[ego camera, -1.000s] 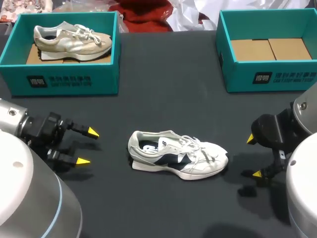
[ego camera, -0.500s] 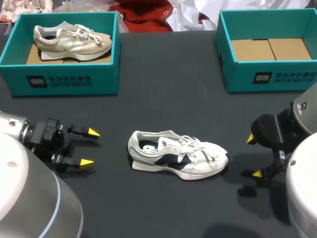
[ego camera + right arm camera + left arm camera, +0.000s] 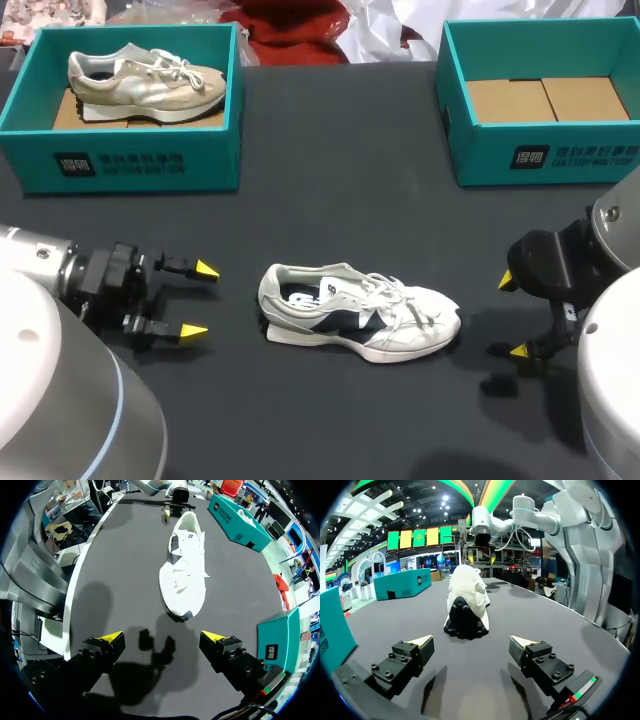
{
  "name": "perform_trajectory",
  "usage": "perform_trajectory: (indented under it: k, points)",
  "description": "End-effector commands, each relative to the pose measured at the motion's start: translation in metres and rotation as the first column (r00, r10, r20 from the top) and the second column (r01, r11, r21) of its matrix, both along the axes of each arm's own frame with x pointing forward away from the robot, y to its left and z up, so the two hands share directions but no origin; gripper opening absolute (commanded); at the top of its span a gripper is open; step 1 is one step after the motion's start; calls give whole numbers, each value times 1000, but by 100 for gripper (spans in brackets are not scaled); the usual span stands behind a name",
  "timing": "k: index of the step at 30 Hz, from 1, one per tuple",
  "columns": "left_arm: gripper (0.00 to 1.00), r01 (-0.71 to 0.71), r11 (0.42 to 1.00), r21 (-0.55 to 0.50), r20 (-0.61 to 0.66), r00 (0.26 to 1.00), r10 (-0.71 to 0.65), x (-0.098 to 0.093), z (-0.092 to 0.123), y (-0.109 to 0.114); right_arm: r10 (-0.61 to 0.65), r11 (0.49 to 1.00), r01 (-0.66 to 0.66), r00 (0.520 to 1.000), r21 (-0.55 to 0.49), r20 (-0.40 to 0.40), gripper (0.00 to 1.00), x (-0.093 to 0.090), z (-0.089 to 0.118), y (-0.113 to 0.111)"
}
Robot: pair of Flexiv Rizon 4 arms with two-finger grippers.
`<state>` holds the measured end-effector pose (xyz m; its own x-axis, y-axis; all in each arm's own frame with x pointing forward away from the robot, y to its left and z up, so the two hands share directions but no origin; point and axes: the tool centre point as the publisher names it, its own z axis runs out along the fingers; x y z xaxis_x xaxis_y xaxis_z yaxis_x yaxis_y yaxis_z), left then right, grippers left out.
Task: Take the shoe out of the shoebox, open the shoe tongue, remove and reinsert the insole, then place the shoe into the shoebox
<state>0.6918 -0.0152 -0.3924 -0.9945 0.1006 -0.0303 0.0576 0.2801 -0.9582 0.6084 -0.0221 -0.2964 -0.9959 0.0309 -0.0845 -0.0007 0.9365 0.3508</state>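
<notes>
**White shoe [image 3: 360, 322] out on the table [image 3: 330, 180]**

Sits on its sole on the flat black cloth, soft and white with dark blue patches and loose laces. Heel toward the left gripper [image 3: 200, 300], toe toward the right gripper [image 3: 512, 315]. Pointy yellow fingers spread apart on both, holding nothing. Farther back, a tan shoe [image 3: 145, 78] in the left teal box [image 3: 150, 160], and brown cardboard inside the right teal box [image 3: 545, 155].

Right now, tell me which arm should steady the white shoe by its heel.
Left, probably. The left gripper is open, close to the heel of the white shoe; that heel faces it squarely in the left wrist view. The right gripper, also open, sits off the toe end.
</notes>
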Motion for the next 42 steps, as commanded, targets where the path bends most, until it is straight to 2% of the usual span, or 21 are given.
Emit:
perform_trajectory:
  k: [1,6,18,20,23,42]
  points:
    - [100,3,1000,-3,4,1000,-3,-1,0,-14,-1,1000,1,1000,-2,4,100,-2,0,0]
    - [100,11,1000,2,-40,999,-11,1,3,-24,-1,1000,1,1000,-2,4,100,-2,0,0]
    - [100,11,1000,2,-40,999,-11,1,3,-24,-1,1000,1,1000,-2,4,100,-2,0,0]
    - [100,-27,999,-21,-101,995,25,5,-2,-29,-1,1000,1,1000,-2,4,100,-2,0,0]
    - [100,-55,998,-34,-129,990,50,6,-5,-35,-1,1000,1,1000,-2,4,100,-2,0,0]
    - [100,-42,999,-17,-124,991,40,6,-8,-70,-1,1000,1,1000,-2,4,100,-2,0,0]
